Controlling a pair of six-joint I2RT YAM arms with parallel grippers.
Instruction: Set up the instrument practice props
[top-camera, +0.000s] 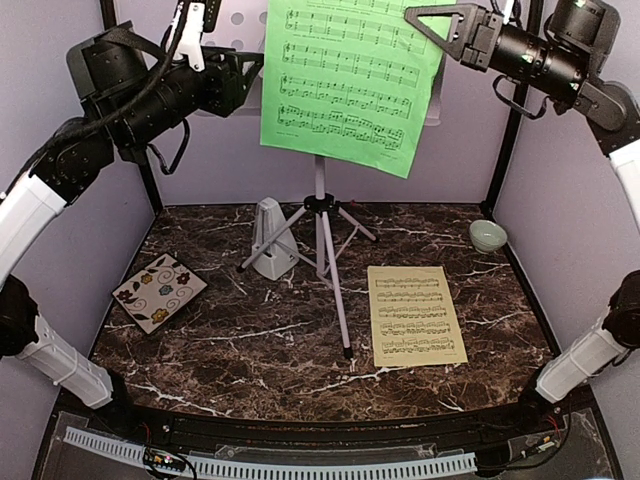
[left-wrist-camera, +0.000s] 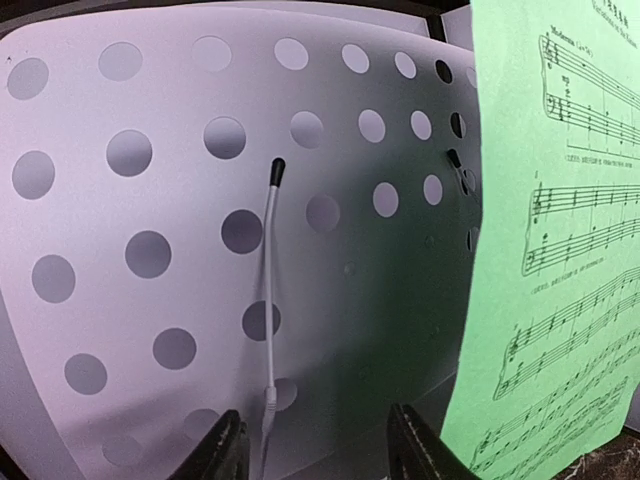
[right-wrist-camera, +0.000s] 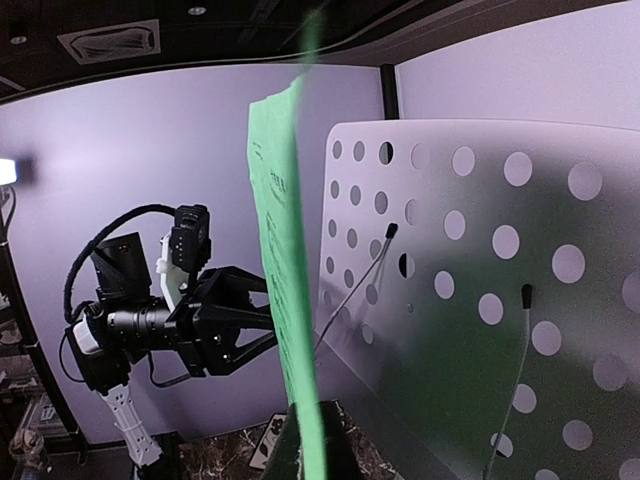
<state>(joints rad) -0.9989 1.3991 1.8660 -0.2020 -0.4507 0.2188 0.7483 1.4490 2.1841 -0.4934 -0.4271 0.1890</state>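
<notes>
Setup roughly half done, by your cameras. White music stand (top-camera: 320, 215) is upright mid-table (top-camera: 250, 340), tripod legs spread, perforated desk (left-wrist-camera: 180, 200) raised at the back. Metronome (top-camera: 270, 240) stands upright just beside the stand's left leg; you can likely count that one placed. Green sheet (top-camera: 345, 80) is up in front of the desk but not seated. It hangs tilted, and the right wrist view shows it edge-on with a clear gap to the desk face. Whether its lower edge meets the desk's ledge, you cannot tell. Your right gripper (top-camera: 412, 16) sits at the sheet's upper right edge, fingers drawn together, apparently pinching the paper. Your left gripper (left-wrist-camera: 320, 450) hovers near the sheet's left edge, facing the bare part of the desk. Its fingers are spread apart with nothing between them. Pale-yellow sheet (top-camera: 415, 315) lies flat on the table, right of the stand, untouched. Left for you, as judged: lay the green sheet flat against the desk and let go, then probably bring the yellow one up beside it.
</notes>
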